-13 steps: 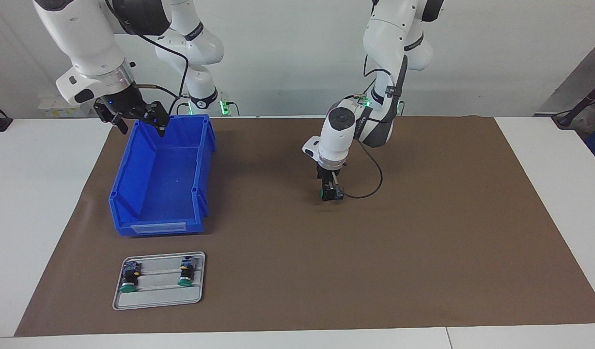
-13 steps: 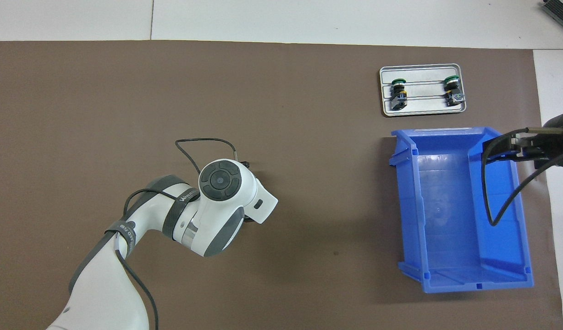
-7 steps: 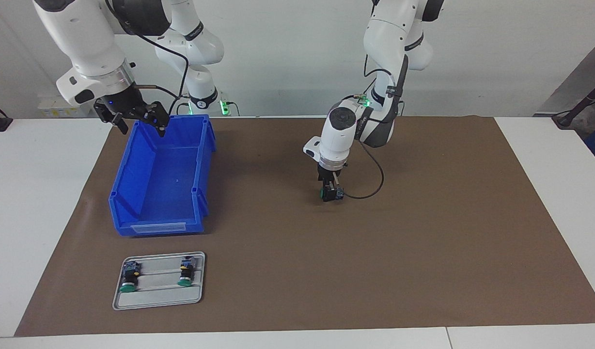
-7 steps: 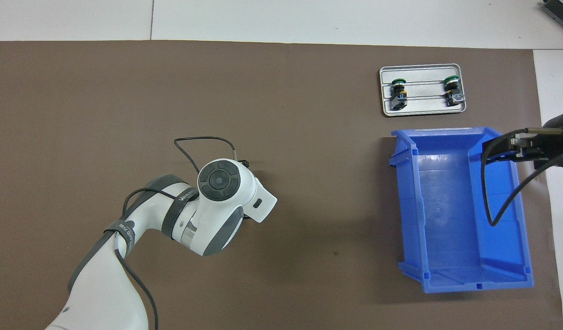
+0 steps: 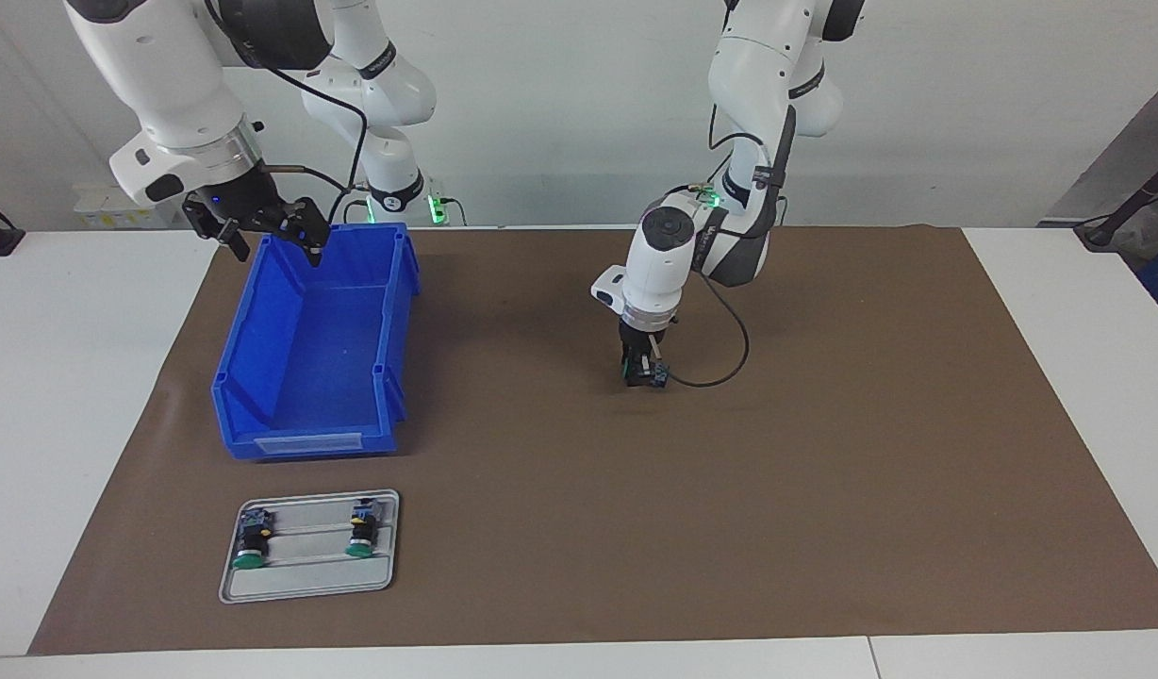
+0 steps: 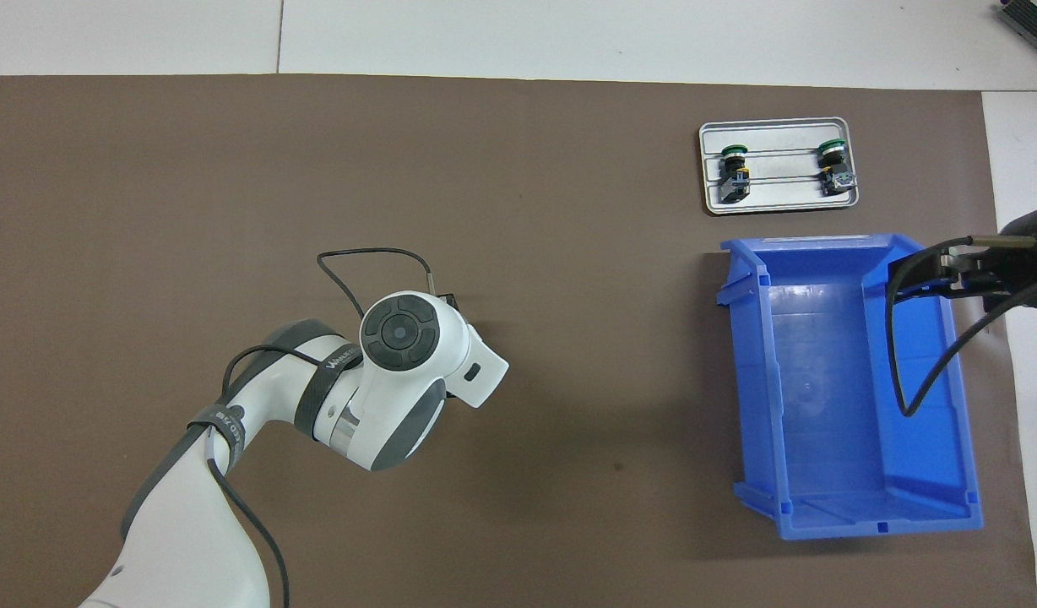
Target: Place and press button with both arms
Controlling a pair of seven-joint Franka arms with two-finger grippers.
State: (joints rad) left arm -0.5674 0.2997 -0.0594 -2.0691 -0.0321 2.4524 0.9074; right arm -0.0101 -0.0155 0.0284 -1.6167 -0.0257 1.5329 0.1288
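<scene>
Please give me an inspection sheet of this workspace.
Surface: brown mat on white table.
Job's things: one button at left gripper, mid-mat; two buttons lying on grey tray.
Clutter: empty blue bin beside the tray, nearer the robots.
Grippers: left down at the button, grip unclear; right gripper open over the bin's rim, waiting.
Cables: black cable loops beside left gripper.
Surroundings: white wall.
</scene>
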